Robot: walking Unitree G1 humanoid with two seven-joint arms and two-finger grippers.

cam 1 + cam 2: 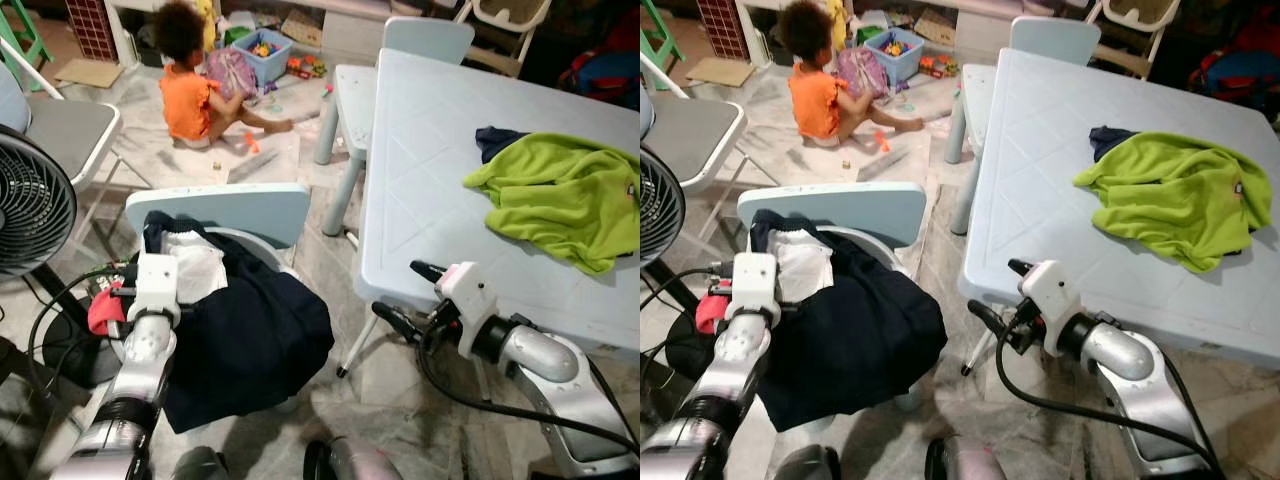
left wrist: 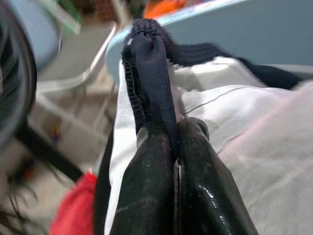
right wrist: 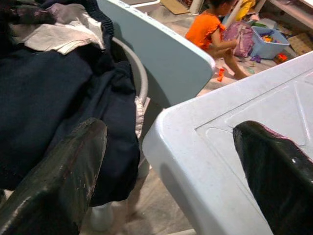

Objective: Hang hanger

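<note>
— Looking through the head views first: near left?
— Soft navy garment (image 1: 250, 340) heaped over a rounded pale-blue plastic chair (image 1: 230, 210), crumpled white cloth (image 1: 195, 265) on top. To the right, a smooth moulded table (image 1: 450, 200) bearing a fuzzy lime fleece (image 1: 560, 195).
— Right gripper (image 1: 405, 295)?
— Hovering just beside the table's near-left corner, glossy black fingers spread wide, holding nothing.
— Left wrist view?
— Left gripper (image 2: 176, 132) pinched tight on the navy garment's ribbed hem, at the chair's left side.
— Right wrist view?
— Rounded table corner between the parted fingers, navy folds beyond.
— Hanger?
— Cannot make out among the cloth.
</note>
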